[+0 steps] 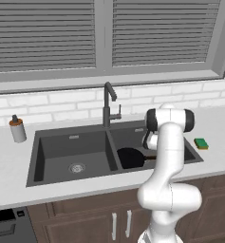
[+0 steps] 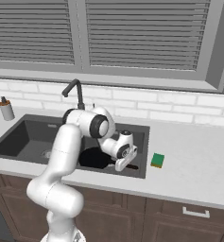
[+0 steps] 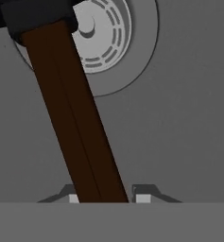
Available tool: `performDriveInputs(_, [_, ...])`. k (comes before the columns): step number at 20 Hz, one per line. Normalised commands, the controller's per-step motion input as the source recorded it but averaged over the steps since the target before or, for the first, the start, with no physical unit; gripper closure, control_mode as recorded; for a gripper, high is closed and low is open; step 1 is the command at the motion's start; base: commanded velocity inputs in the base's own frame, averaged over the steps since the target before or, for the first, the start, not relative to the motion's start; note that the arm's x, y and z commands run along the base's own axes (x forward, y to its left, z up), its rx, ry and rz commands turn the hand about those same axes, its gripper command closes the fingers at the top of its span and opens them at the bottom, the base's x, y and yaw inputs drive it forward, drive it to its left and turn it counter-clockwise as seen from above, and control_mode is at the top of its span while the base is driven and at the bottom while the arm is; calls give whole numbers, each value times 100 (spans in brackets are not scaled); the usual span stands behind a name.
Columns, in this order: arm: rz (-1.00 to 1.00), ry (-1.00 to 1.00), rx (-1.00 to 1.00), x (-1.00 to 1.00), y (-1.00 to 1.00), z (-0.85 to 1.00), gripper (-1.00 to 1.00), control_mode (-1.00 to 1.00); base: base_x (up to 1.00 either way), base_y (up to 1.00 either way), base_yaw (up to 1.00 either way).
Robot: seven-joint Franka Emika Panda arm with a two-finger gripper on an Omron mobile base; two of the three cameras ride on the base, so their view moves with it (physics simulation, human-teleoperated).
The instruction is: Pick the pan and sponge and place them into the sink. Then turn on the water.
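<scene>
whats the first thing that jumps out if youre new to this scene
The white arm bends down into the right basin of the dark sink, its tool open around the brown handle of the black pan, above the drain. Next, the green sponge lies alone on the counter right of the sink.

Pan [image 1: 130,157] partly behind the arm; handle end between hand [image 3: 106,196] fingers.
</scene>
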Motion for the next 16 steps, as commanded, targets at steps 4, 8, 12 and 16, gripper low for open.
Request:
performDriveInputs(4, [0,0,0,17,0,-29,100,-100,0,0,0])
performDriveInputs(8, [0,1,0,18,2,-34,100,-100,0,0,0])
performDriveInputs(12, [0,3,0,16,5,-33,100,-100,0,0,0])
performDriveInputs(16, [0,1,0,3,5,-21,-100,-100,0,0,0])
